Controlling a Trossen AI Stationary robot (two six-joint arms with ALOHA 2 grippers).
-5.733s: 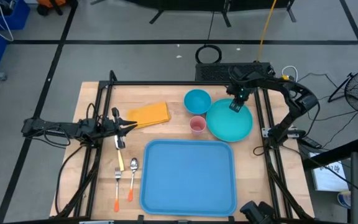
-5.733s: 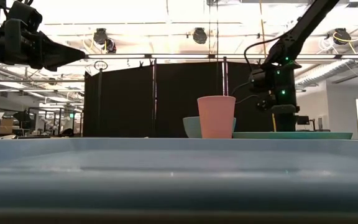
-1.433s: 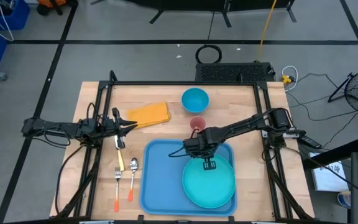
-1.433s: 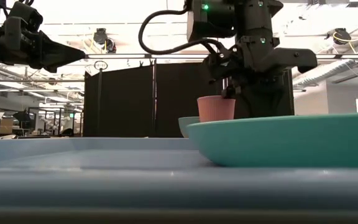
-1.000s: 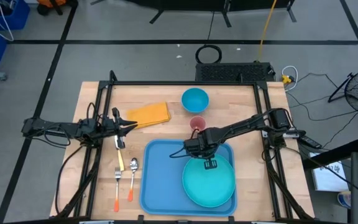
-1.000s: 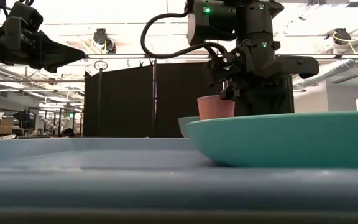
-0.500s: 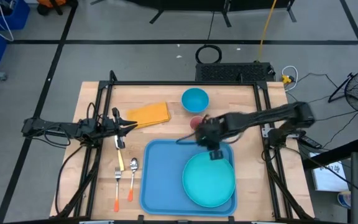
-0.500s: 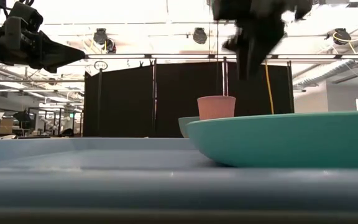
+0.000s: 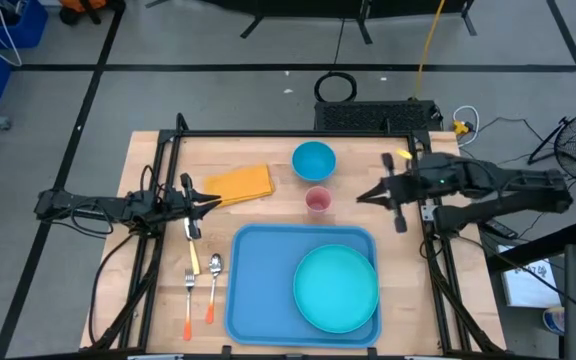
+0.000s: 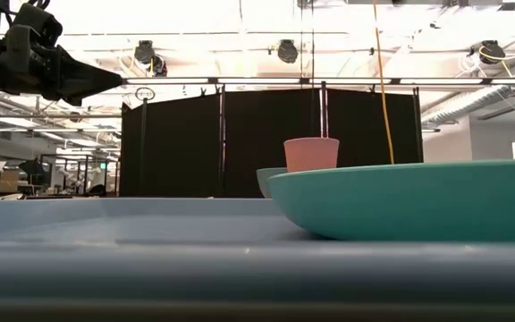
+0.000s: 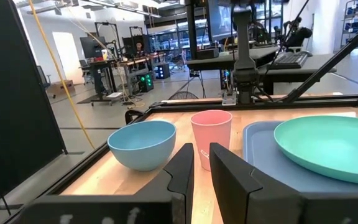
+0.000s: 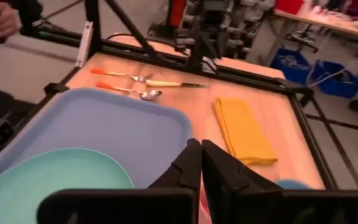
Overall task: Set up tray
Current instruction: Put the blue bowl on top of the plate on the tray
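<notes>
From above, the tray (image 9: pixel 268 285) lies on the tabletop (image 9: pixel 268 205) holding the teal plate (image 9: pixel 336 289). A pink cup (image 9: pixel 318 201) and blue bowl (image 9: pixel 314 159) sit beyond it.

The right end effector (image 9: pixel 360 197), closed and empty, has left the plate.

Its wrist view shows a yellow napkin (image 12: pixel 243 130).

The left end effector (image 9: pixel 215 198) waits, nearly closed.

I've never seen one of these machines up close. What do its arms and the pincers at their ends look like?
Both arms are thin, dark and jointed, with black cables along them. The left gripper ends in a narrow pointed pair of black fingers. The right gripper is built the same, with flat black fingers, and a small yellow-orange mark shows near its wrist.
</notes>
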